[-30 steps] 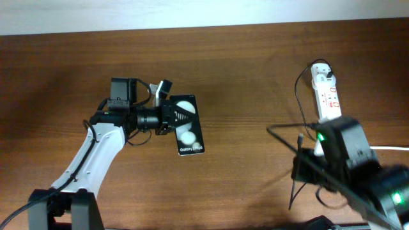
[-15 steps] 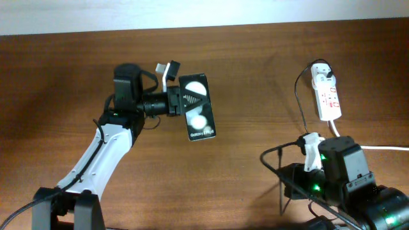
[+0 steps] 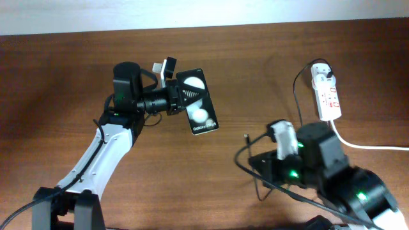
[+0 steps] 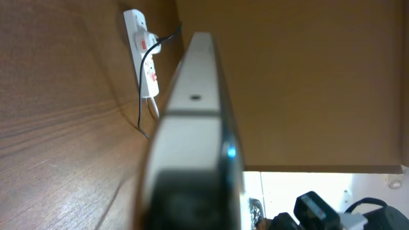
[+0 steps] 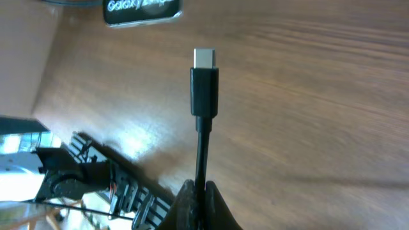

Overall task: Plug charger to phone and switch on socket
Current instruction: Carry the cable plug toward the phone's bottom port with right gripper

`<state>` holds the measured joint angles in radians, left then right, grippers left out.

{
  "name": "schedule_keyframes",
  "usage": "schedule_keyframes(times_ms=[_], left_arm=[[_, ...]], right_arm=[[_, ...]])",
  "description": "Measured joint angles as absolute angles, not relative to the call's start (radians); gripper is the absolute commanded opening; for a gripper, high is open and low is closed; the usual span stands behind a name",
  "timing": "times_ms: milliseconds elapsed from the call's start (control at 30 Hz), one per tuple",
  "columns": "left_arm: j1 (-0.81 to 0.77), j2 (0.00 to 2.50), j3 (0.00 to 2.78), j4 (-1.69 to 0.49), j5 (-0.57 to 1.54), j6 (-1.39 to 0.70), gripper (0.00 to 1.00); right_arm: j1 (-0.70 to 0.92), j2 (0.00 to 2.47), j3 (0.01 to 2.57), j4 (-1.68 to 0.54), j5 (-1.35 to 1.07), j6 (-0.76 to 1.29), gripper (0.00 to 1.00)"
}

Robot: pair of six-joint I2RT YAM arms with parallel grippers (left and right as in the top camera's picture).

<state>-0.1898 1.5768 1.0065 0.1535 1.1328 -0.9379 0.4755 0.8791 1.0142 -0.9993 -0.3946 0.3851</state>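
Observation:
The black phone (image 3: 199,104) with two white blobs is held off the table by my left gripper (image 3: 181,98), which is shut on its upper end. Its edge fills the left wrist view (image 4: 195,121). My right gripper (image 5: 203,195) is shut on the thin black charger cable just behind its connector tip (image 5: 204,80); overhead the tip (image 3: 246,137) is right of and below the phone, apart from it. The phone's lower end shows at the top of the right wrist view (image 5: 142,9). The white power strip (image 3: 327,97) lies at the far right with the white adapter (image 3: 321,71) in it.
The strip's thick white cord (image 3: 367,145) runs off the right edge. The black cable loops (image 3: 298,96) from the adapter down under my right arm. The strip also shows far off in the left wrist view (image 4: 144,54). The table's far edge meets a white wall.
My right arm has swung left and away from the strip, carrying the connector tip towards the phone. My left gripper has tilted the phone slightly and shifted it a little to the right.

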Motion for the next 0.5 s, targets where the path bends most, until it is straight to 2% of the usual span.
schedule_keyframes(times_ms=[167, 333, 500], left_arm=[[-0.190, 1.577, 1.007, 0.156, 1.124, -0.940, 0.00], [-0.190, 1.577, 1.007, 0.155, 1.124, -0.935, 0.00], [-0.190, 1.577, 1.007, 0.155, 1.136, -0.934, 0.00]], right_arm=[[0.634, 1.056, 1.013, -0.956, -0.358, 0.411, 0.04], [0.758, 1.095, 1.013, -0.884, -0.306, 0.428, 0.04], [0.787, 1.095, 1.013, -0.838, -0.234, 0.460, 0.04]])
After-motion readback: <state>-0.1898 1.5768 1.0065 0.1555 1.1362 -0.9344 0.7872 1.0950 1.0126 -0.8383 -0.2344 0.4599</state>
